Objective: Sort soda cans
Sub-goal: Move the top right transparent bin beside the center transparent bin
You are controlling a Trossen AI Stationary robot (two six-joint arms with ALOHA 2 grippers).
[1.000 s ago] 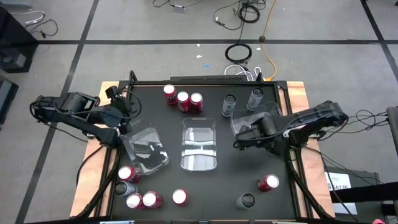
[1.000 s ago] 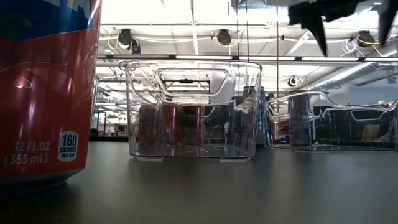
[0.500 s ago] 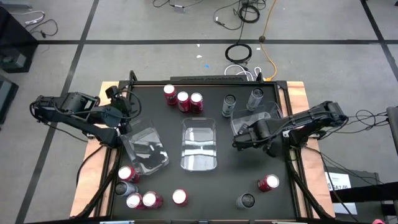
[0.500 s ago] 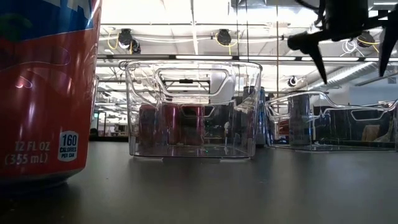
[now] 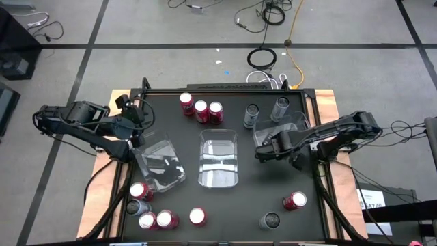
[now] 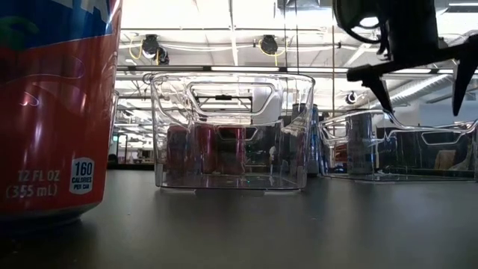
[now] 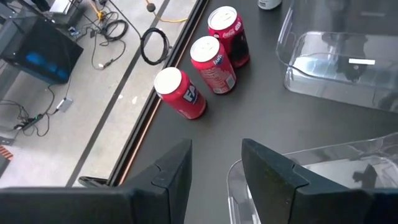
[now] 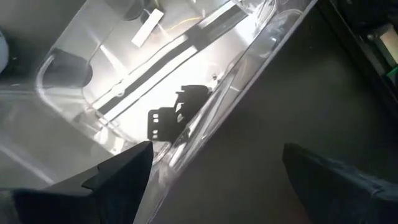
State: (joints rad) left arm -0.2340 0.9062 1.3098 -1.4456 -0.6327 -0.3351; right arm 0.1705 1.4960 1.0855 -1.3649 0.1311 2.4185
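The right tool (image 5: 261, 152), fingers wide apart and empty, has moved lower beside the right bin (image 5: 280, 132), so no soda cans (image 5: 201, 110) are sorted yet.

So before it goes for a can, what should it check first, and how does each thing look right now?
1. Right tool open and empty: ok, fingers spread wide, nothing between them.
2. Right tool clear of the right bin: cannot tell, it hovers at the bin's edge.
3. Left tool free: ok, nothing between its fingers; it waits by the left bin.
4. Middle bin ready to receive: ok, upright, no cans inside.
5. Cans reachable: ok, three red cans stand upright at the far edge, another red can stands near the right arm.
6. Cans sorted: not ok, all visible cans sit outside the bins.
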